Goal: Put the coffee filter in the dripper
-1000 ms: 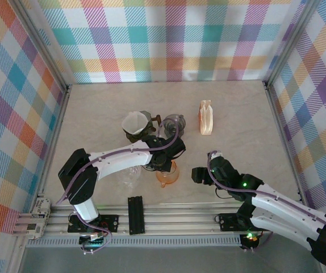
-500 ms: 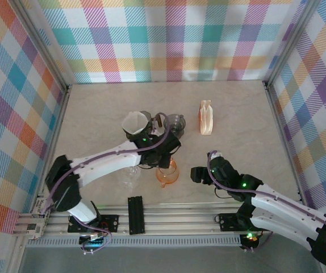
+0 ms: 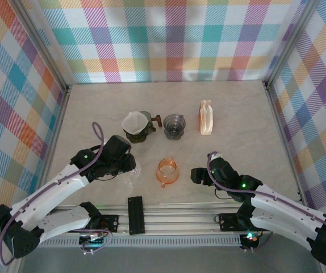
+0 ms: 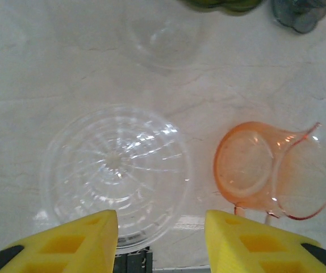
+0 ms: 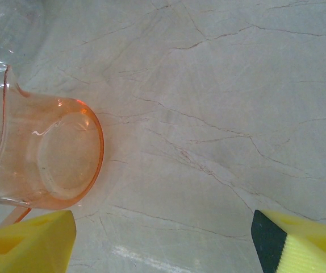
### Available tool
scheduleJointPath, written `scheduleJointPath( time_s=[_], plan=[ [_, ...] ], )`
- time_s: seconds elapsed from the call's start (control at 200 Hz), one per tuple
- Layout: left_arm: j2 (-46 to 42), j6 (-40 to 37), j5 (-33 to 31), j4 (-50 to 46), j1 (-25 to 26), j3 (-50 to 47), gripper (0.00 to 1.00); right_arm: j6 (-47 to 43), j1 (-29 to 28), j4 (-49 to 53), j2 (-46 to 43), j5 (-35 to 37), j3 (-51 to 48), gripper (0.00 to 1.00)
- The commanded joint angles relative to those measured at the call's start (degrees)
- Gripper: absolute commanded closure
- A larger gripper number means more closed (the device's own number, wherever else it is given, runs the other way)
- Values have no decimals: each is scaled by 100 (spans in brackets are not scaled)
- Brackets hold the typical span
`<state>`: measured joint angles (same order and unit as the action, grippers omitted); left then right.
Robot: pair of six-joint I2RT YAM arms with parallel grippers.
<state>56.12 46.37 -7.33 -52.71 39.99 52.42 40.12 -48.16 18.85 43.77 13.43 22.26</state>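
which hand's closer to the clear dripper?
Left. The left hand is right over the clear dripper; the right hand sits off to its right, beyond the orange pitcher.

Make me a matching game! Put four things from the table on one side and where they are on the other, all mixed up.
Things:
1. white filter
2. clear dripper
3. orange pitcher
4. grey dripper

Places:
A. nearest the right gripper
B. between the green dripper and the filter stack
C. inside the green dripper
D. right under the left gripper

Pairs: 1-C, 2-D, 3-A, 4-B
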Motion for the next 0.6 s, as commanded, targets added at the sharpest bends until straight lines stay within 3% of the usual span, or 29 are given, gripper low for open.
scheduleJointPath(
  time_s=[0.0, 0.115, 0.33, 0.465, 0.595],
  plan=[
    [-284, 85, 599, -90, -648, -470, 57, 39, -2, -202, -18, -66, 59, 18],
    [-187, -126, 838, 64, -1122, -780, 60, 10, -1, -189, -15, -69, 107, 18],
    [165, -272, 732, 355, -1323, -1115, 61, -35, -1, -81, -62, -42, 173, 18],
    [264, -298, 611, 376, -1353, -1179, 67, -39, -5, -55, -46, -17, 182, 18],
    [323, -355, 507, 375, -1353, -1224, 79, -41, 0, -109, 28, 1, 186, 18]
  ],
)
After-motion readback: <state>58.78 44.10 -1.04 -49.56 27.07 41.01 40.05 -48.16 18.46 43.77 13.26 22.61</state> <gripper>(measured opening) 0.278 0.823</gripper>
